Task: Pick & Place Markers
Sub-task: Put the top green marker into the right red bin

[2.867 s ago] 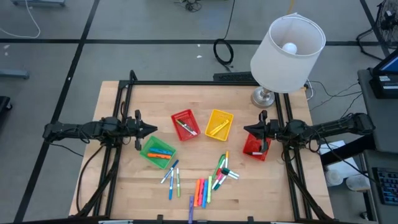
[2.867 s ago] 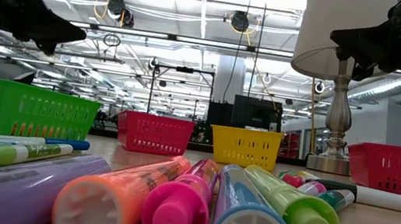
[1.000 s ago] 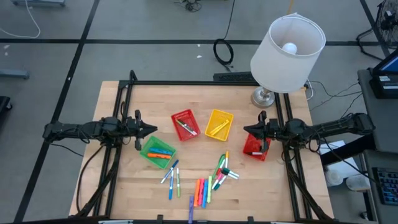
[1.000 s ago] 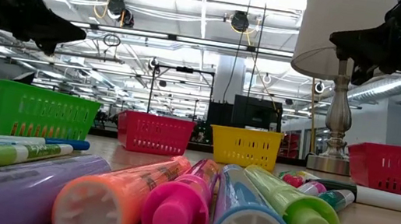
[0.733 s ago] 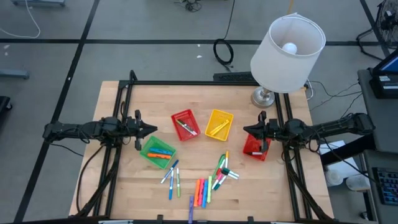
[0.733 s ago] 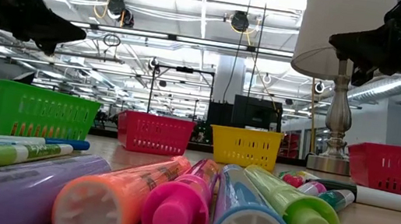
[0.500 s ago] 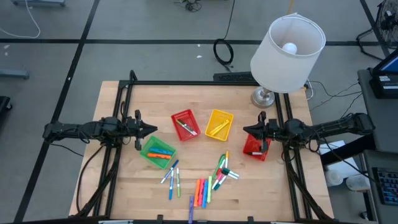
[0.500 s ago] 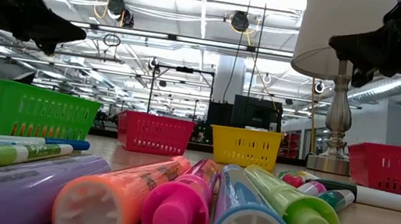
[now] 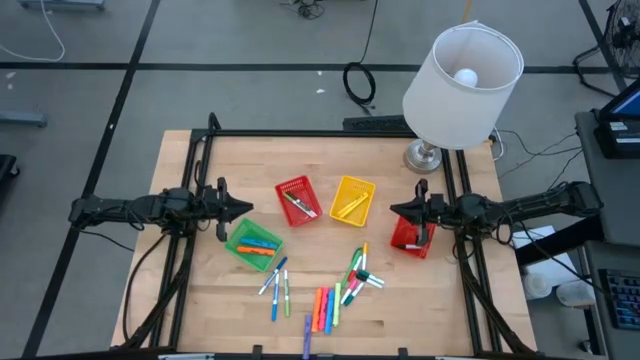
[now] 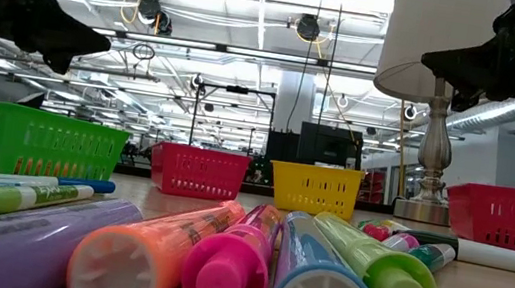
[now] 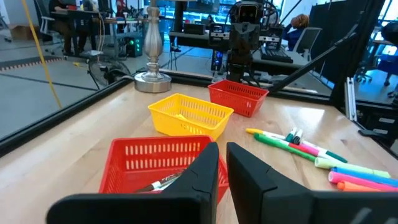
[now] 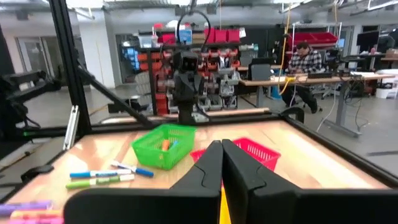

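The high view plainly shows the markers (image 9: 258,245) in the green basket (image 9: 252,243). Both claws hover empty: left claw (image 9: 245,208) barely parted, right claw (image 9: 397,211) fully closed.

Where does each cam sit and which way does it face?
High: overhead, straight down; both arms, left gripper, right gripper.
Low: table height, level across markers to the room; grippers at top corners.
Left wrist: past own fingers toward yellow basket and right arm.
Right wrist: past own shut fingers toward green basket and left arm.
Shared: all four baskets show in high and low.
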